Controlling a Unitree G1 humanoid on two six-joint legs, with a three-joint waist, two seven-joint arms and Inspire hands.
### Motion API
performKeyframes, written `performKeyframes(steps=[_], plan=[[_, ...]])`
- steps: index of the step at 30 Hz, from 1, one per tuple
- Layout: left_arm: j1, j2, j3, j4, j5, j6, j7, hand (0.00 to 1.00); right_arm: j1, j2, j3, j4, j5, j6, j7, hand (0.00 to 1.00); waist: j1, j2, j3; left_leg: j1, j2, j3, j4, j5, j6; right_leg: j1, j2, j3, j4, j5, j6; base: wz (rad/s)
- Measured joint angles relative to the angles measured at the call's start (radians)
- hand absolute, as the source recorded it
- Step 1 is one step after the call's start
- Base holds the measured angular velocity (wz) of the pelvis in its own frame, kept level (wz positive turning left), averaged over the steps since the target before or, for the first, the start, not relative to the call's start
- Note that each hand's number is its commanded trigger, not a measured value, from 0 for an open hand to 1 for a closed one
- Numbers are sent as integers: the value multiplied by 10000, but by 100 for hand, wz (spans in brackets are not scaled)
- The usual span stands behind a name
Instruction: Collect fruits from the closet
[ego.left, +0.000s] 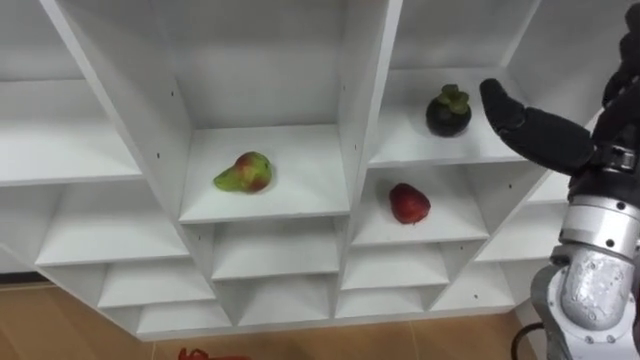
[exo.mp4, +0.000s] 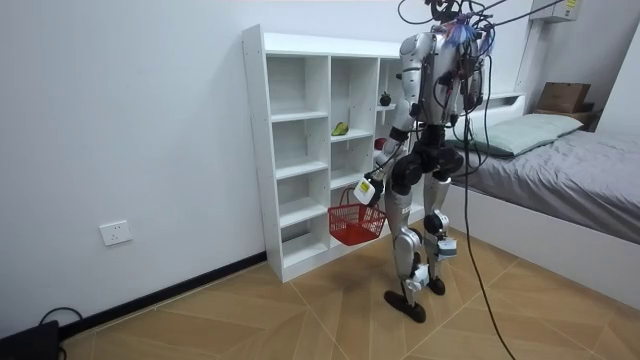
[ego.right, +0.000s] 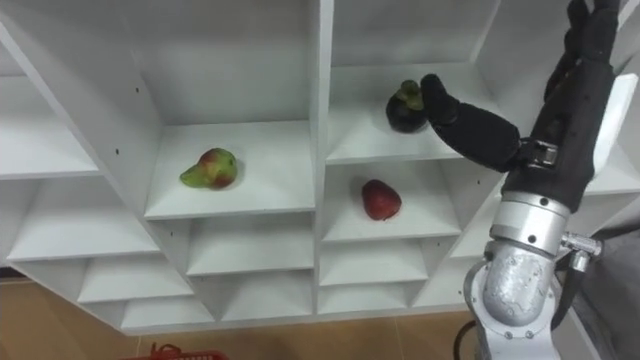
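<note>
In the left eye view I am looking down at the white open-fronted wooden closet (ego.left: 367, 100). A green pear with a red blush (ego.left: 244, 172) lies on its side in the compartment left of the closet's central upright. Right of that upright a dark purple round mangosteen with a green cap (ego.left: 449, 110) sits on a shelf. A red strawberry-shaped fruit (ego.left: 409, 203) lies in the compartment directly under it. My right hand (ego.left: 530, 125) comes in from the closet's right side at the mangosteen's shelf. It is wide open, the thumb spread far from the other fingers, holding nothing, with the thumb's tip just beside the mangosteen.

In the room view the robot stands upright on the wooden floor, right in front of the closet and facing it, right arm raised to the upper shelves. The left arm hangs low, and a red wire basket (exo.mp4: 357, 225) hangs at the left hand (exo.mp4: 366, 189), level with the closet's lower shelves. I cannot tell how that hand's fingers lie. A grey bed (exo.mp4: 580, 160) stands off the closet's far end.

In the right eye view the thumb's tip overlaps the mangosteen's edge; I cannot tell whether the two touch.
</note>
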Motion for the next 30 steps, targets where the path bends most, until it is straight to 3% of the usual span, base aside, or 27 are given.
performKeyframes(steps=[7,30], plan=[[-33,8,-3,0,2,0,0,100,0,7,109,-15,8,0,353,0,-27,46,-38,-47,12,1,11,0,-1,-10,7,-10,14,13,-14,0],[-91,41,-399,0,-15,4,-108,100,-2,63,819,-11,-4,90,977,0,-21,113,-16,-109,36,-9,12,1,-3,-130,20,-8,113,41,-40,0]])
